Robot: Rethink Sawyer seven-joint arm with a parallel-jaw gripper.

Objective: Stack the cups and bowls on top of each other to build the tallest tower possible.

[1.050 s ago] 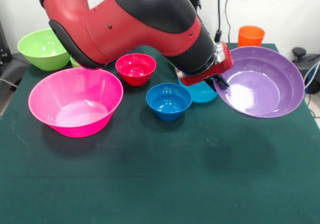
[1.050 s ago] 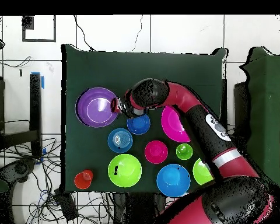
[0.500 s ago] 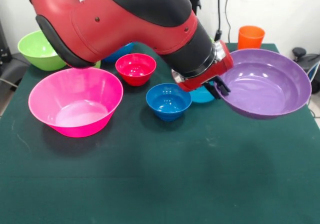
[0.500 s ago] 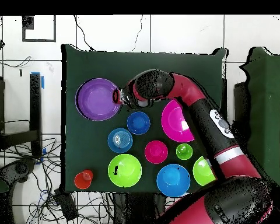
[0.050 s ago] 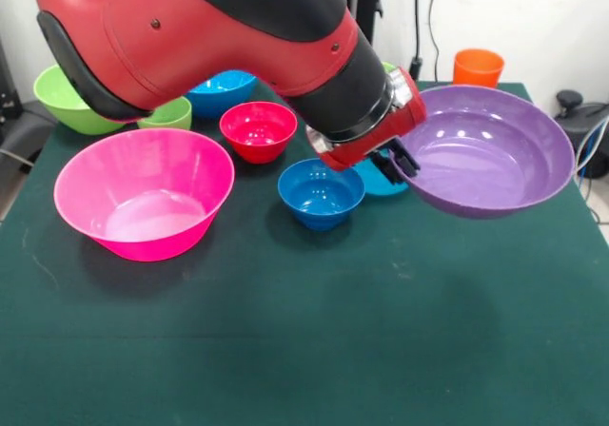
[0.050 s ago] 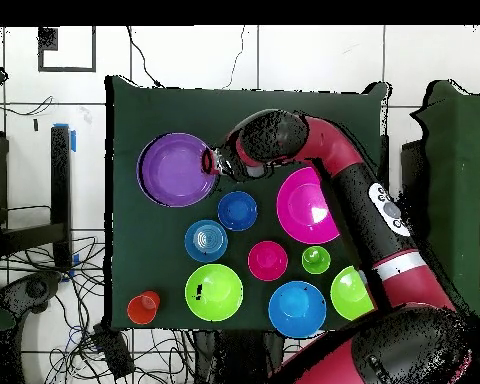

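My gripper is shut on the near-left rim of the wide purple bowl, which hangs almost level above the table's right side. From overhead the gripper sits at the right rim of the purple bowl. On the cloth stand the huge pink bowl, small blue bowl, small red bowl, large blue bowl and a lime-green bowl. The teal bowl is partly hidden behind the gripper. A short lime-green cup stands behind the pink bowl, and the orange cup at the back right.
The overhead view also shows another lime-green bowl near the teal bowl. My arm spans the back of the green table. A black object lies off the right edge.
The arm has swung, carrying the purple bowl slightly left in the front view. The bowl was tilted toward the camera and now hangs nearly level. The other bowls and cups have not moved.
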